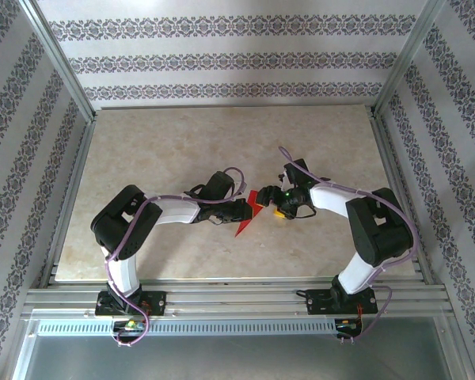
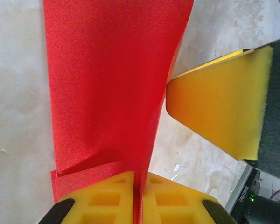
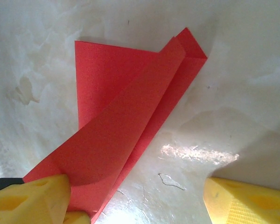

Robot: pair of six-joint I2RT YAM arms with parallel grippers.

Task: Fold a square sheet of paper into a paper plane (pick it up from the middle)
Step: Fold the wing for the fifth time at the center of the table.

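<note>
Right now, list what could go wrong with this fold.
1. The left gripper pinches the red paper at one end only; a tug could tear it or let it slip.
2. The open right gripper sits beside the raised flap and could crumple it when closing.

The red paper (image 1: 255, 202) is partly folded: layered creases, narrow pointed shape. Lies mid table (image 1: 182, 150), one flap raised, tip toward near edge.
</note>
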